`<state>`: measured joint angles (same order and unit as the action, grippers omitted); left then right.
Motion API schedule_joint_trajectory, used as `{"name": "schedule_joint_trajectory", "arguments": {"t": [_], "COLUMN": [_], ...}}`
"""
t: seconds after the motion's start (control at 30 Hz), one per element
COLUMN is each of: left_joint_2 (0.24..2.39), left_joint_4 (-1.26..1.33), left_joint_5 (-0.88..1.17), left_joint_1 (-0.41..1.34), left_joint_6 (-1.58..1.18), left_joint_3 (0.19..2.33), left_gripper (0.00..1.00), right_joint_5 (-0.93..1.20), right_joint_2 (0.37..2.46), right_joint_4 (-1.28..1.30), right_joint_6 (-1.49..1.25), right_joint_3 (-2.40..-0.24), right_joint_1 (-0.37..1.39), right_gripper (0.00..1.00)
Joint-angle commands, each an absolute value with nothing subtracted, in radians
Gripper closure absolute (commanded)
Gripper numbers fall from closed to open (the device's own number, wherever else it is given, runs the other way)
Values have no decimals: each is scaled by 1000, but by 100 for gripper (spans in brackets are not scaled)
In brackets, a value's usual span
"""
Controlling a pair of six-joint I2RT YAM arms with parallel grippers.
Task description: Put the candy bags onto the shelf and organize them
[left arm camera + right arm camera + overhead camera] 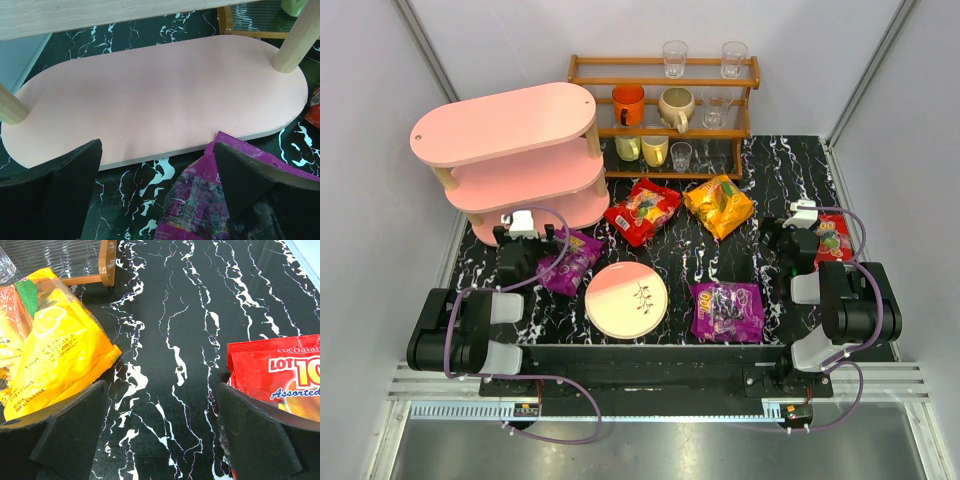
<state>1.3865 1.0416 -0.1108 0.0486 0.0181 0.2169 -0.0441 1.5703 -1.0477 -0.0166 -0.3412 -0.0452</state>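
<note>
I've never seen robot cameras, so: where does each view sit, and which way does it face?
Top external: above and behind, looking down on the marbled table, pink shelf, mug rack; left arm and right arm show.
Left wrist: on the left arm, facing forward-down at the shelf's bottom board; open left jaws frame a purple candy bag.
Right wrist: on the right arm, facing the table between an orange-yellow candy bag and a red candy bag; open right jaws show.
Shared: top and left wrist both show the purple candy bag.
</note>
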Motion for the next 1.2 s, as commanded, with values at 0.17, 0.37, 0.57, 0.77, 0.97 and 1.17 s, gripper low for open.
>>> {"name": "schedule_joint_trajectory", "arguments": {"t": [0.17,0.37,0.57,0.77,0.97,1.17], "left_joint_2": [1373,1362,1068,977,924,928], "left_joint_4": [1108,1066,549,301,114,98], "left_joint_5": [-117,-176,-420,-408,-436,-381], "left_joint_1": [49,44,114,115,114,114], "left_joint_6": [21,3,-145,-193,-261,-249], "left_joint_3": [235,247,400,511,592,620], "left_gripper": [1,1,1,1,1,1], "right_joint_5": [-64,-122,-368,-263,85,288], "right_joint_2": [1551,1545,1414,1522,1621,1730], "right_joint_4": [-1058,-1049,-506,-23,-26,12], "right_joint_6": [-20,-64,-188,-371,-307,-294], "right_joint_3": [-370,-376,-636,-1021,-1109,-1144], "right_joint_1": [-46,-72,-72,-72,-72,-72], "right_gripper": [0,0,0,0,0,0]}}
